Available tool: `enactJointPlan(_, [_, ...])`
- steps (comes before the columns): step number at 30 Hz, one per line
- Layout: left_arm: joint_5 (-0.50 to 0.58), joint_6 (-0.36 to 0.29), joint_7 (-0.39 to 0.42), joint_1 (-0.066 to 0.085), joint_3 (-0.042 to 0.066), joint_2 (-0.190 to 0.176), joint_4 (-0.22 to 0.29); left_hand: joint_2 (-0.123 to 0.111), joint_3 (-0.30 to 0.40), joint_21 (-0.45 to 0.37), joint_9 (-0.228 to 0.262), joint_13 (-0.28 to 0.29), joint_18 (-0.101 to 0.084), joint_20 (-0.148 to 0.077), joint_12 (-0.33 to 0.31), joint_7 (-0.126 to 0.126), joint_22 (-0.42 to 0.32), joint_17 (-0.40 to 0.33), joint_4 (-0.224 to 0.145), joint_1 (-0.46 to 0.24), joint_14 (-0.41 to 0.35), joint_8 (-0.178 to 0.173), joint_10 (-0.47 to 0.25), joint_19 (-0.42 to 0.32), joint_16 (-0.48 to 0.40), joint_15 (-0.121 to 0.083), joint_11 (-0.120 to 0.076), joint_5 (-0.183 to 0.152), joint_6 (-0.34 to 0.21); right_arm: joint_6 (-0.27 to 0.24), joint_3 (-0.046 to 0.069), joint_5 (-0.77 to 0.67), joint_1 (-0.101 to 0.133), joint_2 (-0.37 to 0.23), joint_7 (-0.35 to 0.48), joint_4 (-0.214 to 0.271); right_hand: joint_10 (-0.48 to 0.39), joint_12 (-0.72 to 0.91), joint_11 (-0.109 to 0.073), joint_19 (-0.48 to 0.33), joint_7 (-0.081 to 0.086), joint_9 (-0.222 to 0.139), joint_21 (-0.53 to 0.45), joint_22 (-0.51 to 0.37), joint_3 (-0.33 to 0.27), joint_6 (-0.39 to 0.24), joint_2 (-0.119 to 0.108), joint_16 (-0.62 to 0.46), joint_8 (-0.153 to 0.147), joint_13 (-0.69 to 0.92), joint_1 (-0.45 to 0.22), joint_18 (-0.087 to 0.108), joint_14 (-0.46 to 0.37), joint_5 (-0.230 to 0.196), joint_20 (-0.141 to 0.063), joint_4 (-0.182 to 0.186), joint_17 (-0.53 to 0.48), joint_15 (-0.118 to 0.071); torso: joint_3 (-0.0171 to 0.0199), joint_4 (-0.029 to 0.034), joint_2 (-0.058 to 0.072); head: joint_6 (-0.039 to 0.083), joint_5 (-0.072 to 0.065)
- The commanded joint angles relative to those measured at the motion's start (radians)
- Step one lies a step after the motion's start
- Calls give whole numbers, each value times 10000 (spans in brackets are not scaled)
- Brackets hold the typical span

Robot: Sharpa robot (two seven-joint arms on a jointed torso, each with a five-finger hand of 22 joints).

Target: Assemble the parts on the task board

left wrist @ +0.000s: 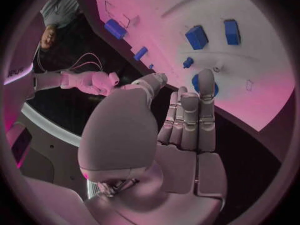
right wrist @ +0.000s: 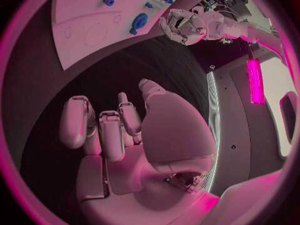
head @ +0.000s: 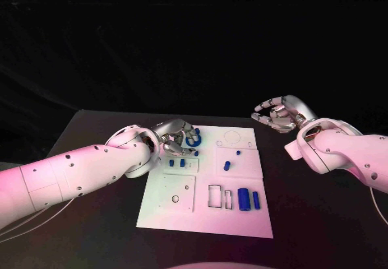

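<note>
Left hand point(head: 176, 137) at the task board's point(head: 170, 216) far left corner, empty, fingers extended toward a blue ring part point(head: 194, 140).
Right hand point(head: 279, 115) hovers off-board with loosely curled, empty fingers, apparently kept clear; remaining blue parts lie spread across the board.

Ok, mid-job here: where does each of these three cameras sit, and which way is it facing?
Head view: on the robot's head, looking down at the task board; both arms enter, left hand at the blue ring, right hand off the board.
Left wrist view: behind the left hand, facing the board and ring.
Right wrist view: behind the right hand, facing the board's edge.
Shared: both wrist views show the ring and board.
</note>
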Motion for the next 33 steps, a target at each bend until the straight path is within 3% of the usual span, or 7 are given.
enactJointPlan(1, [-1654,198,82,-14,-2,123,-88,-56,-117,114,-100,-156,125,10,-117,-30,55,144,-13,18,240,-71,-74,153,231,5,16,-42,164,74,-2,7,-13,16,165,12,-73,-56,4,-102,-31,-10,-35,503,68,16,-3,-45,42,-9,-36,130,497,37,1,-5,372,-49,15,0,-14,-12,2])
enactJointPlan(10, [-2838,778,-637,-29,-9,548,-409,-11,-231,1530,-401,-601,-142,22,-363,-163,1812,1164,-35,79,1198,-217,112,1066,1226,-54,-34,-24,552,72,-4,10,-25,36,172,9,-75,-62,2,-107,-32,-10,-47,497,79,17,-4,-46,46,-14,-32,132,498,51,-1,-7,378,-51,19,-9,-9,6,-3])
enactJointPlan(16, [-3130,1277,-972,-24,-6,731,-533,26,-124,2085,-524,-797,-253,33,-464,-230,2519,1469,-28,137,1491,-266,258,1379,1519,-88,-65,-10,782,66,-4,9,-28,43,171,9,-75,-62,2,-107,-32,-10,-47,497,79,17,-4,-46,46,-14,-32,132,498,51,-1,-7,378,-51,20,-20,-3,-3,2])
enactJointPlan(33, [-3376,1548,-1142,-27,-40,1242,-1023,130,466,2790,-748,-1159,-387,22,-678,-210,3411,1716,-102,301,1847,-408,854,1740,1808,-137,-110,-3,1213,58,-4,7,-30,63,180,15,-81,-76,0,-114,-34,-10,-65,488,93,19,-6,-54,52,-28,-33,134,496,71,-4,-6,370,-54,14,-7,-4,-30,-43])
